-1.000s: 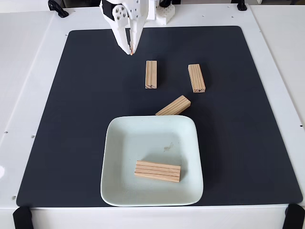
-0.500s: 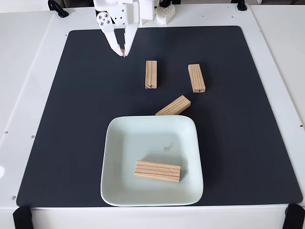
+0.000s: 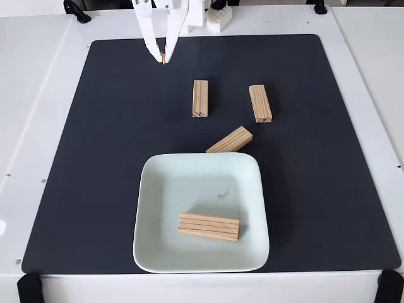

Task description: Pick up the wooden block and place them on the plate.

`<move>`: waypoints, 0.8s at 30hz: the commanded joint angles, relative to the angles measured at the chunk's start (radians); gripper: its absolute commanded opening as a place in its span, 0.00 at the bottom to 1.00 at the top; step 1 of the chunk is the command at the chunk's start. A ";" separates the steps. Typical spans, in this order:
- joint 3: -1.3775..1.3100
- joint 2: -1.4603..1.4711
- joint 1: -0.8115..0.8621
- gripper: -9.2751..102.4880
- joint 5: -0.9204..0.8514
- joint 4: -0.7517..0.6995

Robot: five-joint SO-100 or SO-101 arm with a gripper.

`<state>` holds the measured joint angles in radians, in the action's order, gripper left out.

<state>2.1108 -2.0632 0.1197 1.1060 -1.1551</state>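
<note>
At the far edge of the dark mat point(image 3: 95, 158) on the white desk point(image 3: 31, 95), the gripper point(image 3: 161, 60) hangs closed and empty, one wooden block point(image 3: 209, 226) lies on the plate point(image 3: 164, 189), and three blocks point(image 3: 200, 98) point(image 3: 260, 103) point(image 3: 230, 140) rest beyond it.

White plastic arm point(image 3: 189, 12), two slim tapering jaws, a small orange-red tip on one.

White surface point(image 3: 38, 95) under even light, covered mid-frame by a large black mat point(image 3: 101, 158); black clamps point(image 3: 30, 287) at the lower corners.
</note>
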 commanded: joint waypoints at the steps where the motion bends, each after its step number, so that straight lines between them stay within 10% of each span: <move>1: -0.041 0.083 -0.031 0.08 0.008 0.021; 24: -0.144 0.308 -0.272 0.08 0.192 0.120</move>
<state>1.9957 -1.7395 -0.1427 1.2870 -1.0385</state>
